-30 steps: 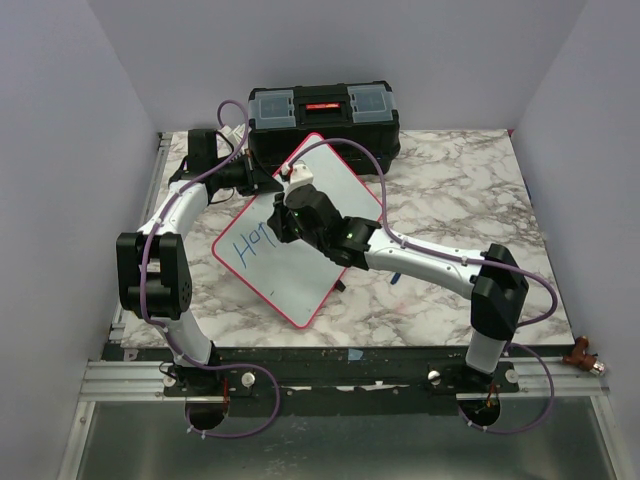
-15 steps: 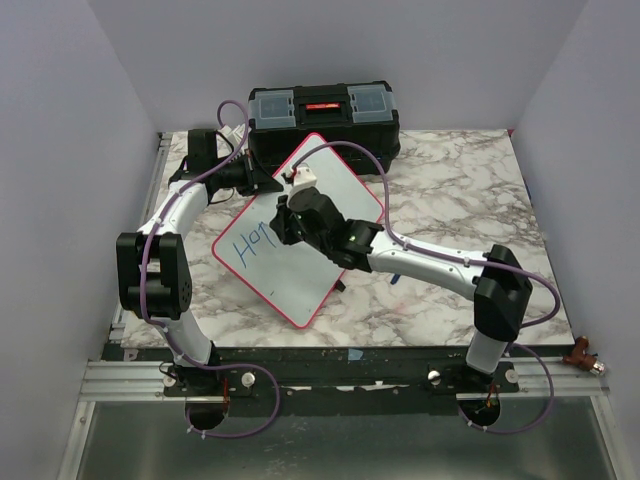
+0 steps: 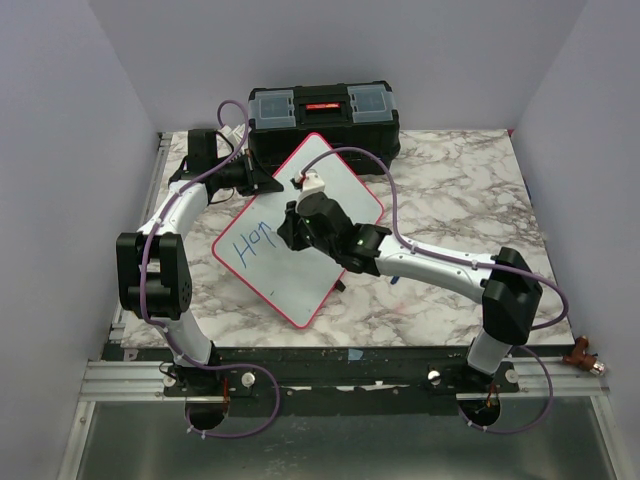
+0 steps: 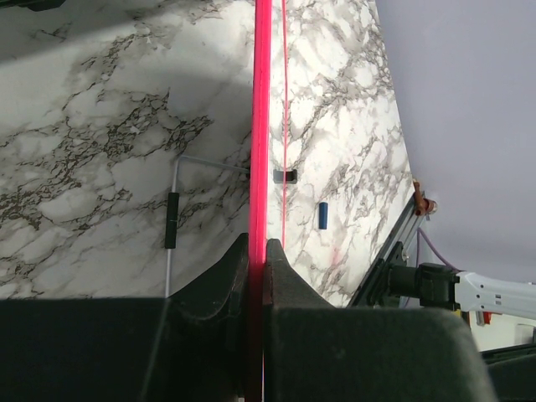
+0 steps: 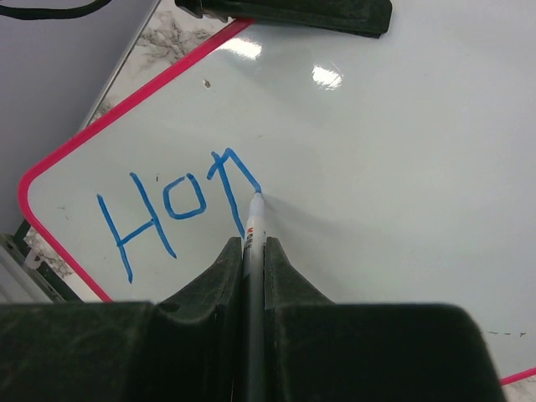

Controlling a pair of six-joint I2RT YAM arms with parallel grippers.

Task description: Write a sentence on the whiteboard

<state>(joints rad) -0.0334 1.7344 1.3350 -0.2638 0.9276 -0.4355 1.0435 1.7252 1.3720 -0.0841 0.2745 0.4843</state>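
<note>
The whiteboard [image 3: 320, 190], white with a red-pink frame, lies tilted on the marble table, with blue letters "Ho" and a partly drawn third letter [image 5: 167, 205]. My left gripper [image 3: 262, 180] is shut on the board's far left edge; the left wrist view shows the red frame [image 4: 261, 126] edge-on between the jaws. My right gripper [image 3: 292, 228] is shut on a white marker [image 5: 254, 226], whose blue tip touches the board at the end of the last stroke.
A black toolbox [image 3: 323, 118] stands behind the board at the table's back. A blue marker cap [image 4: 322, 215] lies on the marble table [image 3: 460, 190] near the front right of the board. Purple walls enclose the table on three sides.
My right gripper has moved the marker right and down across the board, adding a stroke to the third letter. The left gripper and the board have stayed put.
</note>
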